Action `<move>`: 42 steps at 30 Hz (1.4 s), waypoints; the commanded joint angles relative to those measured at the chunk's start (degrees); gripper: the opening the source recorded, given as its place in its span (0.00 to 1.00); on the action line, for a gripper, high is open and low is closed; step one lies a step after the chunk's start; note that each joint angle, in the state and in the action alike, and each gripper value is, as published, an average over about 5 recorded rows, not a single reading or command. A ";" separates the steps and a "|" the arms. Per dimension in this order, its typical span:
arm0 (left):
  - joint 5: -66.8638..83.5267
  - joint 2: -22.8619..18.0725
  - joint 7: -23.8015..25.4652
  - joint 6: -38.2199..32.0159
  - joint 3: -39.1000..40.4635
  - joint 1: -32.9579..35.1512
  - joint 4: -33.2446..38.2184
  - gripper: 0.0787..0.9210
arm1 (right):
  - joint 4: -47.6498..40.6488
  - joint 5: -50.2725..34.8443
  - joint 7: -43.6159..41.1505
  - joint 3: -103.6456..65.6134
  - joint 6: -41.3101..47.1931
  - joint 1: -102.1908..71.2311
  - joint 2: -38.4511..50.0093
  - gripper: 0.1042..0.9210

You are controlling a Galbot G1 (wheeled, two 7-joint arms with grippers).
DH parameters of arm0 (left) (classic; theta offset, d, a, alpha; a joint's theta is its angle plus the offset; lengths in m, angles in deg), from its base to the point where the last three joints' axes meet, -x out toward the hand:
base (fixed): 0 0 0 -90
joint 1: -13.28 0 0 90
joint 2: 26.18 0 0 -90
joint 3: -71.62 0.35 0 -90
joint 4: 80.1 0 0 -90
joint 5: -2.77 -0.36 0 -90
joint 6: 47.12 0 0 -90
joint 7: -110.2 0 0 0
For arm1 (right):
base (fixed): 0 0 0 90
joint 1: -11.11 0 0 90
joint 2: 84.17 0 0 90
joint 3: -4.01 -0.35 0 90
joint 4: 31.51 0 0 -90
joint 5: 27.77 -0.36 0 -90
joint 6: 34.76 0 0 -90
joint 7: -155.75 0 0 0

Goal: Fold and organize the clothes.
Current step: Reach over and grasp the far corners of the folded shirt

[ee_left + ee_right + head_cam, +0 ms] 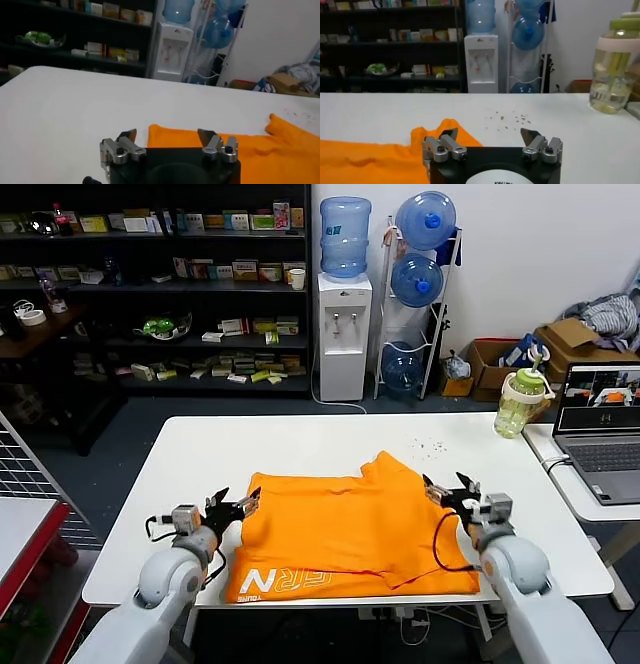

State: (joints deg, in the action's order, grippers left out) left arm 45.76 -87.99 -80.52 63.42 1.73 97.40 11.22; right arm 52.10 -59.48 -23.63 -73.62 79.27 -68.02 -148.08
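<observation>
**Both grippers flank the shirt, jaws wide**

The orange T-shirt (pixel 350 529) lies partly folded on the white table (pixel 250 444), white lettering near the front edge. The left gripper (pixel 237 502) and right gripper (pixel 450 484) sit at its side edges, jaws spread, holding nothing.

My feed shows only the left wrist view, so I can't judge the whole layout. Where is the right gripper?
Observer: The right gripper hangs open at the orange T-shirt's right edge, holding nothing.
Operator: And my left gripper?
Observer: The left gripper is open at the shirt's left edge, beside its far left corner.
Operator: Is the lettering visible?
Observer: Yes, white block lettering faces up along the near edge, on the left.
</observation>
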 commanded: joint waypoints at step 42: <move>-1.59 -3.66 1.88 3.56 8.96 -16.65 -21.96 0.42 | -25.04 2.38 -5.21 11.15 5.13 18.37 -6.75 0.28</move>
State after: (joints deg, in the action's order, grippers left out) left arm 44.24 -91.57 -78.74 66.92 10.41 81.04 -10.27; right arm 27.15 -57.01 -28.58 -62.71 84.39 -49.94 -154.73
